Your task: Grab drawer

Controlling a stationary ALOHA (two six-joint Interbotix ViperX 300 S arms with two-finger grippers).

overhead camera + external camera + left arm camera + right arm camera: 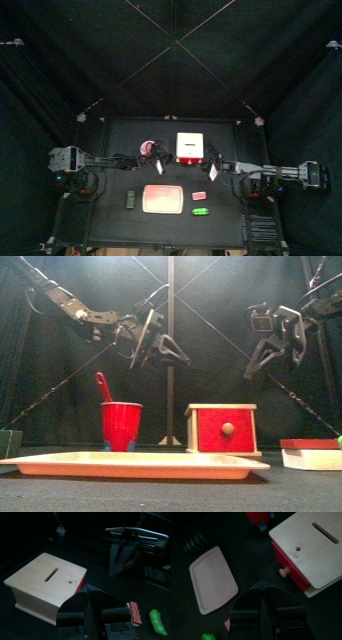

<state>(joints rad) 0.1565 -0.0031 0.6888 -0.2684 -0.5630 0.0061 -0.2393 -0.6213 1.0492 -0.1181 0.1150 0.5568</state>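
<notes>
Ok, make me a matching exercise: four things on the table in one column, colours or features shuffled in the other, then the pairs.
Things:
1. drawer
2. tray
3. cup
4. small oblong piece

Features:
A. green
B. flat, pale pink
C. red, with a red stick standing in it
D. pale box with a slot on top and a red front with a knob

Pairs: 1-D, 2-B, 3-C, 4-A
</notes>
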